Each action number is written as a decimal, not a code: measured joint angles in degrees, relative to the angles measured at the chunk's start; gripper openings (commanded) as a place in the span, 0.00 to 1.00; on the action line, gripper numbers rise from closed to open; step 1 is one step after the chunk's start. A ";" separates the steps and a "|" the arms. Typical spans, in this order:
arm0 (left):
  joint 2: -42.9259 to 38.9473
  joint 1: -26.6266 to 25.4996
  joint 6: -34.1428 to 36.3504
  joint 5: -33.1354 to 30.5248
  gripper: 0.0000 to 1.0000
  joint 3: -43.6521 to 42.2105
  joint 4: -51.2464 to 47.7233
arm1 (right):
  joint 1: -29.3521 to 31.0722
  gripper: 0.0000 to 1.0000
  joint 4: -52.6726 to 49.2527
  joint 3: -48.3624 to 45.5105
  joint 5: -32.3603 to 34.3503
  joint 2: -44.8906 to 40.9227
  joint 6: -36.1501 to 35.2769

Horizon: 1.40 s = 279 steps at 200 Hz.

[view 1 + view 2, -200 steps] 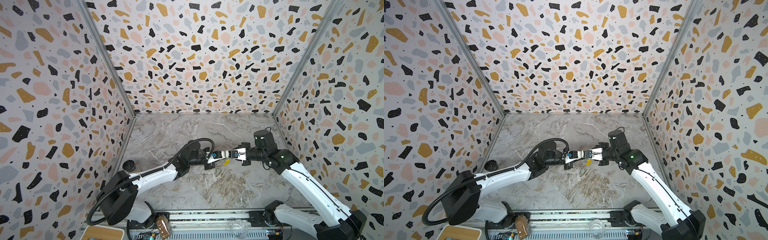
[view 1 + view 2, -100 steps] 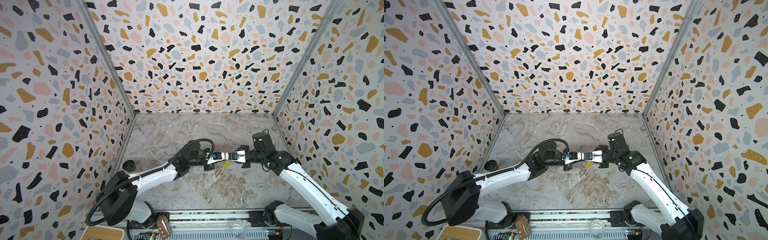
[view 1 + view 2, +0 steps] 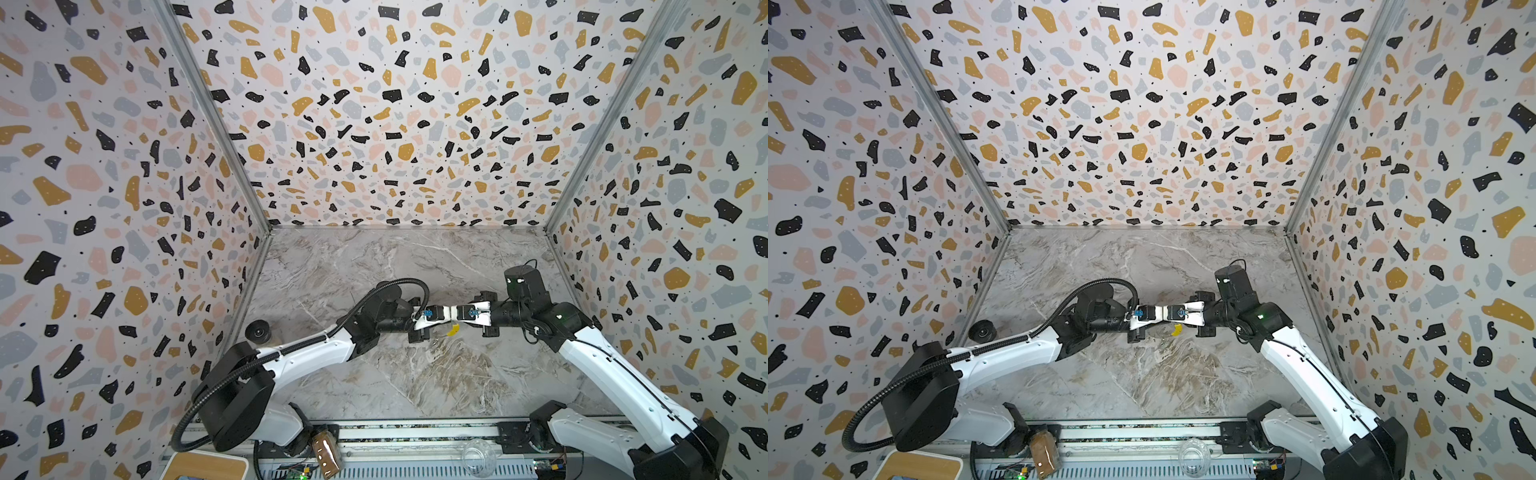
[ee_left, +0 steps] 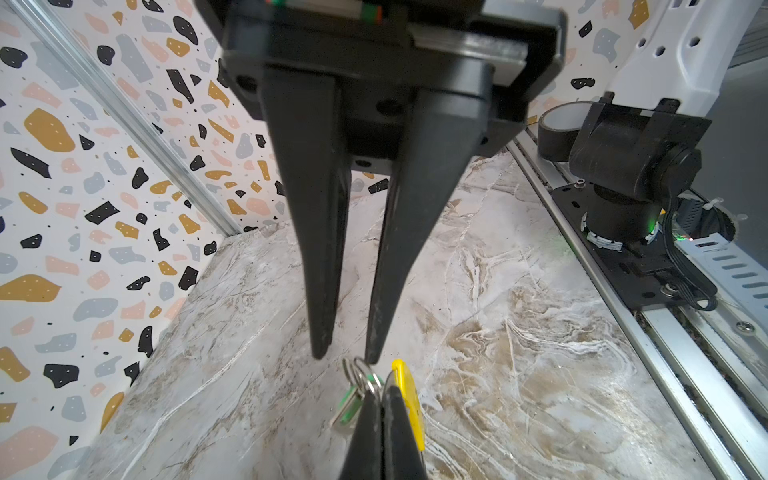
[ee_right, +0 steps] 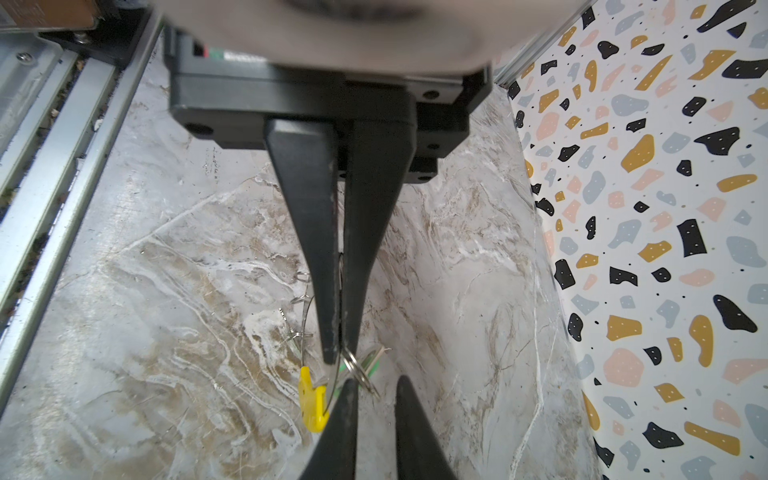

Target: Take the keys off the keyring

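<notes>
Two end effectors meet tip to tip above the tabletop (image 3: 415, 374), and the keyring (image 3: 453, 330) hangs between them. The left end effector (image 4: 381, 392) is clenched on the thin wire just beside the yellow sleeve (image 4: 409, 409); that is the anchor. The right end effector (image 5: 376, 381) has its jaws a little apart. One fingertip touches the split ring (image 4: 360, 374) that carries the green key (image 4: 348, 409), and nothing looks clamped there.

The step in hand, as I judge it, is to catch the green key and work its split ring off the keyring. To do it well, close on the split ring or the key itself. Closing on the keyring wire would lock both arms to one piece. Grip flat across the split ring so it cannot swivel. Then slide it along the wire toward the opening in short moves, with the left holding firm. A straight tug would likely bend the wire or drag it out of the left's pinch.
</notes>
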 measured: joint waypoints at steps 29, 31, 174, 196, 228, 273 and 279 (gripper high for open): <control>-0.79 0.00 0.13 0.02 0.00 0.00 -0.02 | 0.00 0.18 0.04 0.00 -0.61 0.07 0.00; -0.83 0.00 0.15 0.04 0.00 0.00 -0.02 | 0.00 0.18 0.04 0.00 -0.66 0.09 0.00; -1.03 -0.02 1.01 0.63 0.00 0.74 -1.51 | 0.00 0.09 0.48 -0.42 -1.68 0.26 0.04; -1.03 -0.02 1.01 0.63 0.00 0.76 -1.51 | 0.00 0.06 0.59 -0.42 -1.84 0.26 0.04; -1.03 -0.02 1.07 0.57 0.00 0.85 -1.60 | -0.11 0.04 0.63 -0.42 -1.84 0.24 0.04; -1.77 -0.02 2.84 -1.68 0.23 0.96 -2.75 | -0.15 0.02 0.85 -0.42 -1.18 0.24 0.31; -2.19 -0.04 3.21 -2.47 0.24 0.96 -2.95 | -0.15 0.01 0.83 -0.42 -1.11 0.24 0.46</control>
